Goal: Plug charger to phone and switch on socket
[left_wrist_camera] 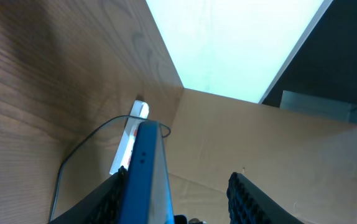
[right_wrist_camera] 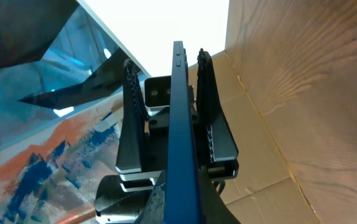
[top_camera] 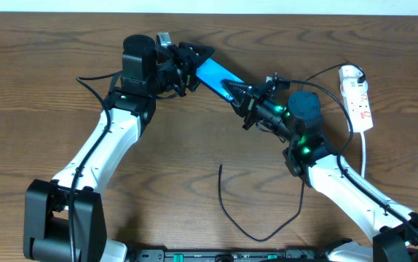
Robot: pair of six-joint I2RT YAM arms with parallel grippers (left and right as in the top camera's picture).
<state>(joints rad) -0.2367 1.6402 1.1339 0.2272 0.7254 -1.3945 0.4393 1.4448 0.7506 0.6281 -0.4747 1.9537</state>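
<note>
The phone (top_camera: 213, 73), with its blue screen, is held in the air between both grippers at the table's far middle. My right gripper (top_camera: 239, 93) is shut on its right end; in the right wrist view the phone (right_wrist_camera: 178, 124) rises edge-on from these jaws (right_wrist_camera: 185, 202). My left gripper (top_camera: 198, 60) is open around the left end; in the left wrist view (left_wrist_camera: 177, 177) the phone (left_wrist_camera: 142, 180) lies against the left finger, with the right finger well apart. The charger (top_camera: 227, 211) lies loose at the near middle, its free tip pointing away. The socket (top_camera: 358, 93) lies far right.
The socket's white cord (top_camera: 363, 156) runs toward the near edge on the right. The socket (left_wrist_camera: 129, 140) and a thin black cable (left_wrist_camera: 73, 158) show past the phone in the left wrist view. The wooden table (top_camera: 158, 167) spreads between the arms.
</note>
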